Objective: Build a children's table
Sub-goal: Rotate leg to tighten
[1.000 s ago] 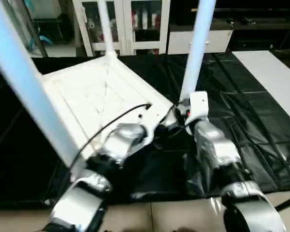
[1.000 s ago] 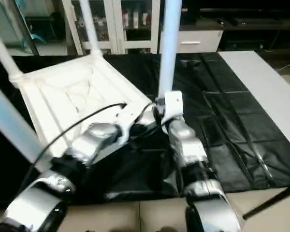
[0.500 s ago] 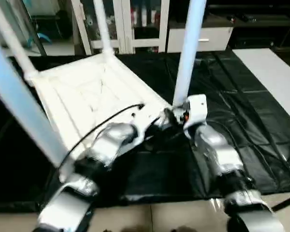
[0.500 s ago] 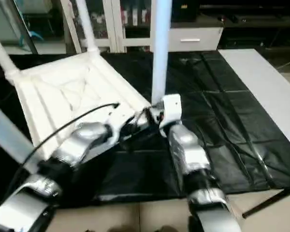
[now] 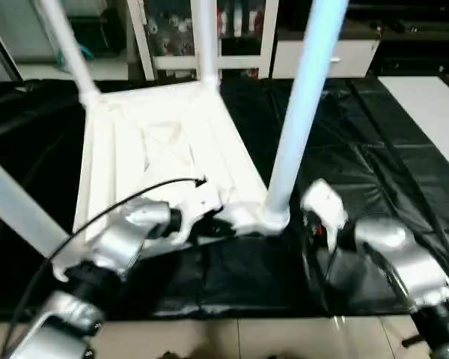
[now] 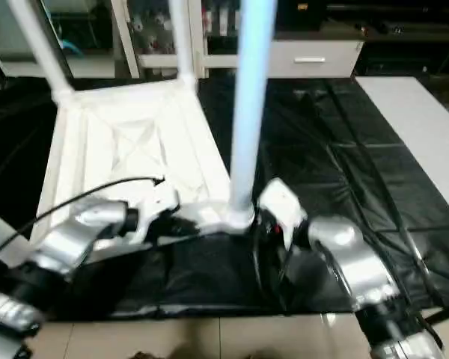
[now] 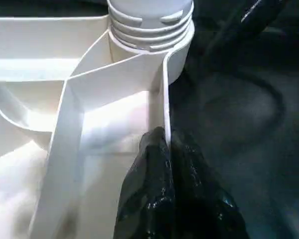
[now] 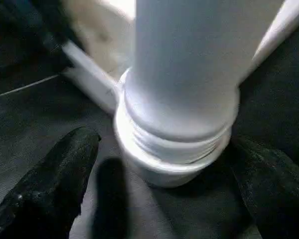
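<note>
Four-legged white table (image 5: 157, 149), upside down

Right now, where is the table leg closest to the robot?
The near leg stands upright in the corner socket of the upside-down tabletop, between the left gripper and right gripper.

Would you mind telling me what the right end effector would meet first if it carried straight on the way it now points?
Most likely the base of the near table leg, where it sits in the tabletop's corner socket. The right end effector is open, its fingers either side of that leg; how near is unclear.
</note>
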`<state>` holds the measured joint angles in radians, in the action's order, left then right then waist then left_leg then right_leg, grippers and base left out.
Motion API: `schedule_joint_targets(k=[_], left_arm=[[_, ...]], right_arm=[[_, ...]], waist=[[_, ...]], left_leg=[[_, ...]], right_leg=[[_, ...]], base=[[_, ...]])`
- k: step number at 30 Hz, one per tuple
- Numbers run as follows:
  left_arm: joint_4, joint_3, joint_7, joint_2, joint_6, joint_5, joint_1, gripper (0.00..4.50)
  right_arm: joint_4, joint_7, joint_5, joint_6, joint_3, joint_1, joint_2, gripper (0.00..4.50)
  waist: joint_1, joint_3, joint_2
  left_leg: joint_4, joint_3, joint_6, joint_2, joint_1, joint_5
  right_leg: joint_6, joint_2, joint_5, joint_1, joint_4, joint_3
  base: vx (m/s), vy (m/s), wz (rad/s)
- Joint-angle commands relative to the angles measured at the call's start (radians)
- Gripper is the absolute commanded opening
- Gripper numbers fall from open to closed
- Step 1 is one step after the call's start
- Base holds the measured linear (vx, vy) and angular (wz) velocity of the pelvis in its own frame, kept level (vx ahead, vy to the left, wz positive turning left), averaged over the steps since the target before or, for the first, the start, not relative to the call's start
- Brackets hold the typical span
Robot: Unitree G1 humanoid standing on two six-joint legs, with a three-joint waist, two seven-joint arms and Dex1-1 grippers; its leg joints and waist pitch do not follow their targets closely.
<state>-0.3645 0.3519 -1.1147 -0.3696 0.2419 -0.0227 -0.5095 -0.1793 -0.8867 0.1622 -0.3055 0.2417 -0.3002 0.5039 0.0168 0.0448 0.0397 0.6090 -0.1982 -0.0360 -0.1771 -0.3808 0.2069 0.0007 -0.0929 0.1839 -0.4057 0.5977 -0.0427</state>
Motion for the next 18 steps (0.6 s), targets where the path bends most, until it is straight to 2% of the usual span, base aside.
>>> schedule_joint_targets(k=[1, 4, 11, 17, 18], left_arm=[[0.048, 0.028, -0.041, 0.006, 0.004, -0.014, 0.002, 0.00], [0.059, 0.026, -0.043, 0.001, 0.011, -0.020, 0.005, 0.00], [0.093, 0.027, -0.063, -0.010, 0.033, -0.032, 0.017, 0.00], [0.096, 0.029, -0.065, -0.010, 0.040, -0.033, 0.018, 0.00], [0.096, 0.029, -0.065, -0.010, 0.040, -0.033, 0.017, 0.00]], right_arm=[[0.033, -0.011, 0.015, -0.010, -0.019, -0.009, -0.009, 4.41], [0.037, -0.006, 0.034, -0.013, -0.034, -0.013, -0.025, 4.41], [0.045, -0.019, 0.054, -0.016, -0.042, -0.015, -0.024, 4.41], [0.032, -0.024, 0.059, -0.024, -0.046, -0.016, -0.027, 4.41], [0.031, -0.025, 0.060, -0.024, -0.046, -0.016, -0.027, 4.25]], waist=[[0.000, -0.061, -0.007], [0.005, -0.062, -0.009], [0.013, -0.067, -0.010], [0.013, -0.066, -0.009], [0.013, -0.066, -0.010]], left_leg=[[-0.075, 0.019, 0.105, -0.055, 0.021, 0.143], [-0.077, 0.019, 0.080, -0.056, 0.025, 0.151], [-0.069, 0.017, 0.098, -0.050, 0.021, 0.082], [-0.070, 0.018, 0.096, -0.051, 0.021, 0.094], [-0.069, 0.018, 0.096, -0.051, 0.021, 0.094]], right_leg=[[-0.297, -0.047, 0.072, 0.047, -0.055, 0.033], [-0.284, -0.047, 0.093, 0.046, -0.055, 0.035], [-0.287, -0.047, 0.008, 0.051, -0.045, 0.035], [-0.285, -0.046, 0.034, 0.051, -0.047, 0.033], [-0.284, -0.046, 0.035, 0.051, -0.047, 0.034]], base=[[0.000, 0.000, 0.00], [0.000, 0.000, 0.00], [0.000, 0.000, 0.00], [0.000, 0.000, 0.00], [0.000, 0.000, 0.00]])
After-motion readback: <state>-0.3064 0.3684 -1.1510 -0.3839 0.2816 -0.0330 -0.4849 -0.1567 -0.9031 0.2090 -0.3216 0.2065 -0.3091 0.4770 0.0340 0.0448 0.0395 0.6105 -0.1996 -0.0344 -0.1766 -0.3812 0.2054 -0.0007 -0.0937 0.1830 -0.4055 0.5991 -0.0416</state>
